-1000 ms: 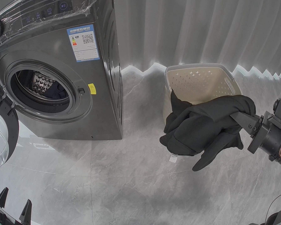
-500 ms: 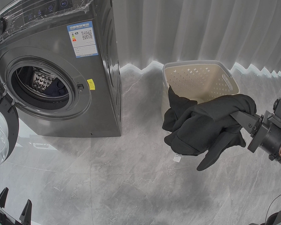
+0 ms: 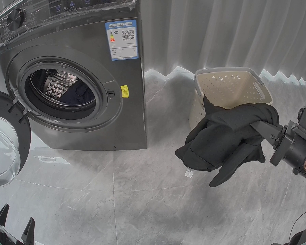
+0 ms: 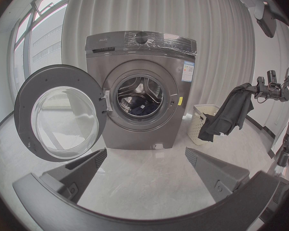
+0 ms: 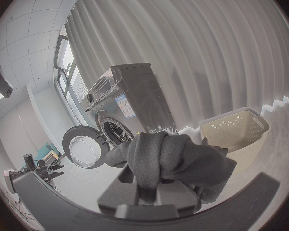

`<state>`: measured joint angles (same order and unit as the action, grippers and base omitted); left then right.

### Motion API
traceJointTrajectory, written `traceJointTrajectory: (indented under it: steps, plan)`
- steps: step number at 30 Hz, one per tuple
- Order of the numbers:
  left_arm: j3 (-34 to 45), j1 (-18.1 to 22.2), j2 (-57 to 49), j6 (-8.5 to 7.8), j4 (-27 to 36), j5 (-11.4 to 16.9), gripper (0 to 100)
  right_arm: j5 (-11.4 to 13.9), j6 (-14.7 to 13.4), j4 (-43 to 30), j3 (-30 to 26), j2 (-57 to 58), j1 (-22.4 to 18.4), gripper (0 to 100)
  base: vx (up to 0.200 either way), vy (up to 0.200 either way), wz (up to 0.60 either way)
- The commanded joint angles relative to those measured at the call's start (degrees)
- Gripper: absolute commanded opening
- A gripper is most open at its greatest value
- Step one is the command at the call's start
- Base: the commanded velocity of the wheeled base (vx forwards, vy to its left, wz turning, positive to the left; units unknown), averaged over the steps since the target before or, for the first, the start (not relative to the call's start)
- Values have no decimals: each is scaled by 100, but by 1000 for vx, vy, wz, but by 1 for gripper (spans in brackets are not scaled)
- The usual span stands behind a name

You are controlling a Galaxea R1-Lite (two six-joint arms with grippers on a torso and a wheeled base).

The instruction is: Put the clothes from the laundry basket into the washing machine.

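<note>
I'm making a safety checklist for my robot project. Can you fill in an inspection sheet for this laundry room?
Surface: grey tiled floor, bare and shiny.
Job's things: washing machine with its door open and dark clothes in the drum; black garment hanging in the air in front of the laundry basket; no clothes visible in the basket.
Clutter: nothing seen.
Grippers: right gripper shut on the black garment; left gripper open, empty, well above the floor.
Cables: thin dark cable curving by the right arm, clear of the garment.
Surroundings: white pleated curtain behind; windows to the machine's side.
</note>
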<state>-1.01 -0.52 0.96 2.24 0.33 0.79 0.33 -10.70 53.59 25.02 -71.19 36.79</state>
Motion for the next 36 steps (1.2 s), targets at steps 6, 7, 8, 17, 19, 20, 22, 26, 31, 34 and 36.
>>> traceJointTrajectory:
  steps: [6,7,8,17,19,20,22,26,31,34,36]
  plan:
    - [92,0,-96,4,2,0,100,2,-2,2,3,-9,3,0,0,33,0]
    - [92,0,-96,4,2,0,100,2,-2,2,3,-9,3,0,0,0,0]
    - [92,0,-96,4,2,9,100,2,-2,2,3,-9,3,0,0,0,0]
    - [92,0,-96,-5,2,0,100,11,-2,2,3,-9,-58,0,-156,0,0]
    - [92,0,-96,-5,2,0,100,11,-2,-6,-5,-9,-58,0,-200,0,0]
    - [92,0,-96,4,2,0,100,11,-2,-6,-5,-9,-58,0,-200,0,0]
    - [92,0,-96,4,2,0,100,11,-2,-6,-14,-9,-58,0,-200,0,0]
    - [92,0,-96,4,2,0,100,11,-2,-6,-14,-9,-67,0,0,0,0]
    - [92,0,-96,-5,2,9,100,11,-11,-6,-23,-9,-67,0,0,120,0]
    - [92,0,-96,-5,2,9,100,11,-11,-6,-32,-9,-67,0,0,200,0]
    - [92,0,-96,-5,2,0,100,2,-11,-6,-32,-9,-76,0,0,200,0]
